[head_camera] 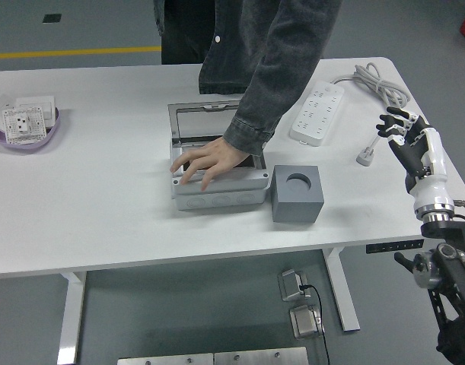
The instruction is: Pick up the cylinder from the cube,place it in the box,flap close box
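Note:
A grey cube [297, 193] with an empty round hole in its top stands right of a grey box [217, 188]. The box's lid [208, 122] stands open behind it. No cylinder is in view. A person in a dark denim sleeve [270, 84] reaches from the far side, and their hand [208, 162] rests on the box's front rim, covering much of the opening. My right hand [406, 135] hovers at the table's right edge, fingers spread, holding nothing, well apart from the cube. The left arm is out of view.
A white power strip [317, 114] with its coiled cable [374, 82] and plug [367, 156] lies at the back right. At the far left a purple dish [34, 137] holds white wall sockets [23, 122].

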Controlling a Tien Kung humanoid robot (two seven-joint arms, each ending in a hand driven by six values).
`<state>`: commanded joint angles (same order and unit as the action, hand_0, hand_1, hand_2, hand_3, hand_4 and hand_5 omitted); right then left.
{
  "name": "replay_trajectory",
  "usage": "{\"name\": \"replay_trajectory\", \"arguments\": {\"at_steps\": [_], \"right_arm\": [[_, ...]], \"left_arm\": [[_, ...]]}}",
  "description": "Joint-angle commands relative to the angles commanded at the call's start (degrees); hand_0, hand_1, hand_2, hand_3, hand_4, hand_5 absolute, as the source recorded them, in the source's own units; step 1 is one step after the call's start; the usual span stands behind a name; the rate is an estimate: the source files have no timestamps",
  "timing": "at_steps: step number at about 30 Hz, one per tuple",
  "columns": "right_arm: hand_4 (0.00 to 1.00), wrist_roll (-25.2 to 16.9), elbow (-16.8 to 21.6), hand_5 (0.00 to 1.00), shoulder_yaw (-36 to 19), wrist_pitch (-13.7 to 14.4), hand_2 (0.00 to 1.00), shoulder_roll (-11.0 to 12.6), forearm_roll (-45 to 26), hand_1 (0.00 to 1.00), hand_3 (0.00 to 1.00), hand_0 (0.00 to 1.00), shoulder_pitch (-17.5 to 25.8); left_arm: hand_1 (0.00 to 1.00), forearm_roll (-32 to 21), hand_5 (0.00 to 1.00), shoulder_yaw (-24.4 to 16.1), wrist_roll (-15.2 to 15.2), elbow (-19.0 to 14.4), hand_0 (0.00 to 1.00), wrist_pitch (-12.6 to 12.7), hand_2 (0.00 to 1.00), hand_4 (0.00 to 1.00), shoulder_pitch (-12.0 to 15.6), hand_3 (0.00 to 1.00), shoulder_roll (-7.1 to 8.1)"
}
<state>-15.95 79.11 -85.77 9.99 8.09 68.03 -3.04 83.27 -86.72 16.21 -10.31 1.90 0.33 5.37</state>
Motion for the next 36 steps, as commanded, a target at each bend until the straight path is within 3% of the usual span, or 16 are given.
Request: {"name": "replay_trajectory", "arguments": {"at_steps": [31,36], "right_arm": [[0.651,-0.16,-0.09,0.378,-1.15,0.34,0.642,-0.54,0.68,0.584,0.647,0.638,0.06],[0.653,-1.46,-0.84,0.38,-0.72,1.41,0.642,-0.7,0.26,0.584,0.647,0.638,0.01]], "left_arm": [[0.684,-0.63,0.365,-0.08,0.0,0.0,0.694,0.18,0.686,0.735,0.09,0.809,-0.48],[0.684,-0.62,0.366,-0.16,0.03,0.0,0.694,0.19,0.686,0.736,0.16,0.809,-0.49]]}}
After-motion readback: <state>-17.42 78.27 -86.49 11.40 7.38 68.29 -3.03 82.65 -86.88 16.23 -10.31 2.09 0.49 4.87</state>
